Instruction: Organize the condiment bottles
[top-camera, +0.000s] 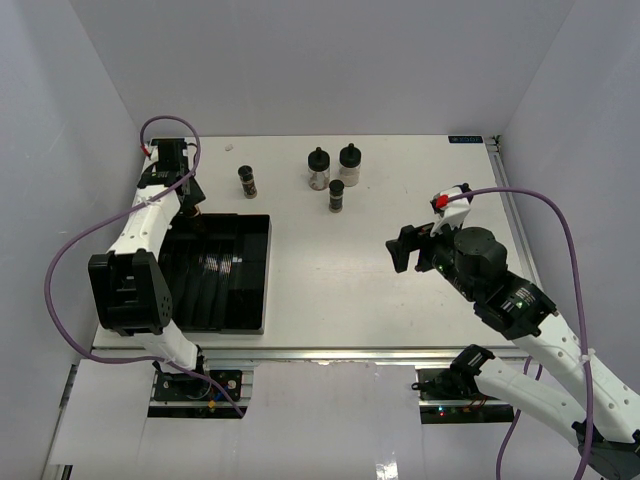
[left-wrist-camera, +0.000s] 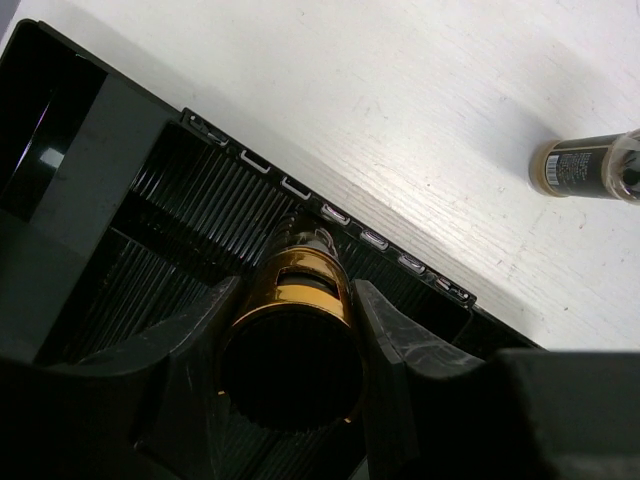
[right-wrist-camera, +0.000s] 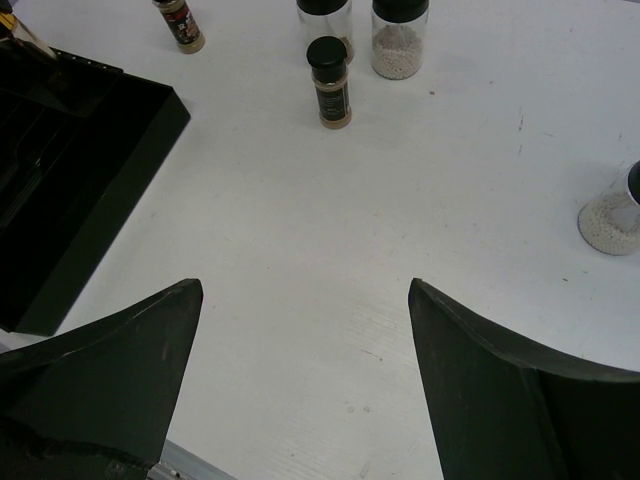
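Note:
My left gripper (top-camera: 192, 198) (left-wrist-camera: 295, 300) is shut on a slim black-capped bottle with a shiny gold band below its cap, held over the far end of the black slotted tray (top-camera: 250, 285) (left-wrist-camera: 100, 150). A slim dark bottle (top-camera: 247, 181) (left-wrist-camera: 585, 168) (right-wrist-camera: 180, 22) stands just beyond the tray. Two wide bottles with pale powder (top-camera: 318, 168) (top-camera: 349, 164) and a slim bottle (top-camera: 337, 195) (right-wrist-camera: 331, 82) stand at the far middle. My right gripper (top-camera: 405, 248) (right-wrist-camera: 302, 285) is open and empty above bare table. Another wide powder bottle (right-wrist-camera: 610, 215) shows at the right edge of the right wrist view.
The tray (right-wrist-camera: 80, 180) fills the table's left side, its near edge close to the front. White walls close the table in on the left, back and right. The right arm's cable loops over the right side.

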